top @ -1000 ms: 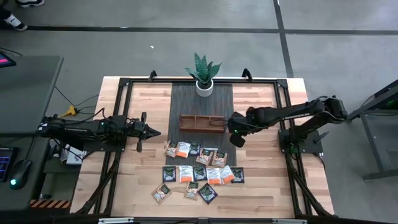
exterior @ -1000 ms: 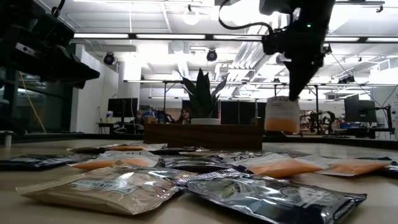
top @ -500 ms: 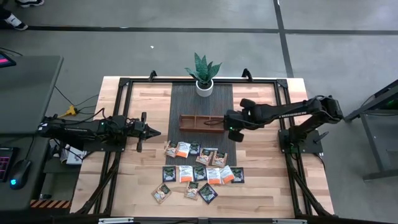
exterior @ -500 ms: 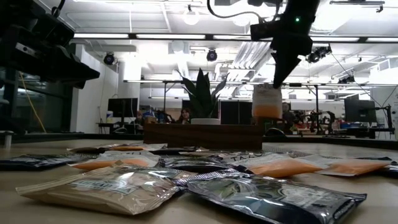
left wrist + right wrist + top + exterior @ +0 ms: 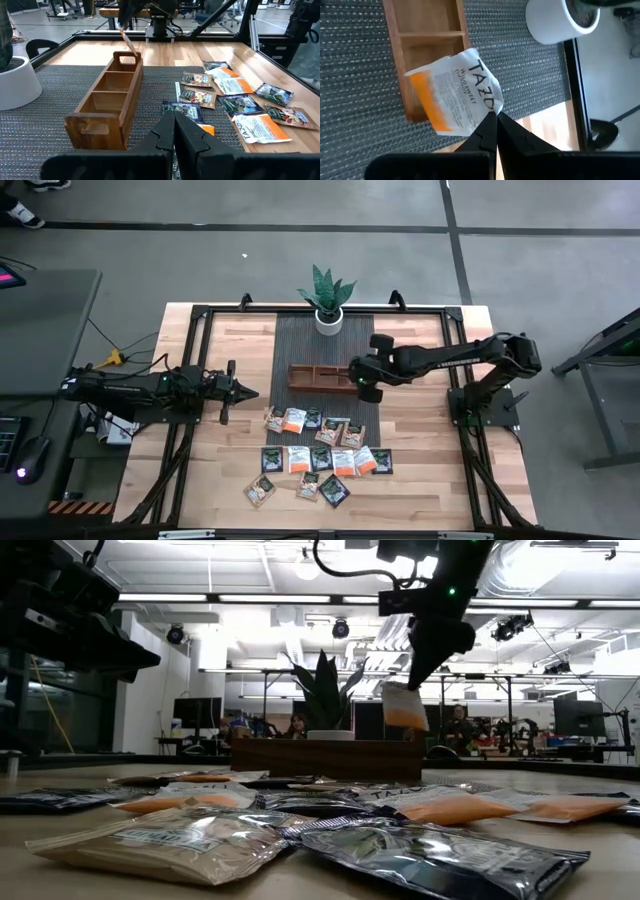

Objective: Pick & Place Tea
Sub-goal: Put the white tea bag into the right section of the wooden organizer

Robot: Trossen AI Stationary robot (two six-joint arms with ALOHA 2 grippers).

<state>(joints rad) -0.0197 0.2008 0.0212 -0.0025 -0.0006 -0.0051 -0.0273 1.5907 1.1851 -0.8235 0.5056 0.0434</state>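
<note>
My right gripper (image 5: 360,384) is shut on an orange-and-white tea packet (image 5: 455,92) and hangs over the right end of the brown wooden tray (image 5: 322,376). In the low view the packet (image 5: 405,707) hangs a little above the tray (image 5: 330,757). More tea packets (image 5: 320,450) lie flat on the wood toward the near edge. The tray rests on a dark ribbed mat (image 5: 322,340). My left gripper (image 5: 250,393) waits at the table's left, shut on nothing, pointing at the tray. My right gripper pinches the packet's white end at one corner (image 5: 488,111) between its two fingers. The fingers (image 5: 420,660) slant down from the table's right. The packet hangs below them, tilted, orange end lowest, clear of the tray's end compartment (image 5: 427,55).
A potted green plant (image 5: 327,295) in a white pot stands on the mat just beyond the tray. A black frame (image 5: 200,320) runs round the table's edges. Bare wood lies left and right of the mat.
My right gripper has carried the packet toward the table's left, from beside the tray's right end to above it, rolling its wrist on the way. The packet, which hung straight, now hangs tilted. The gripper stays shut on it.
</note>
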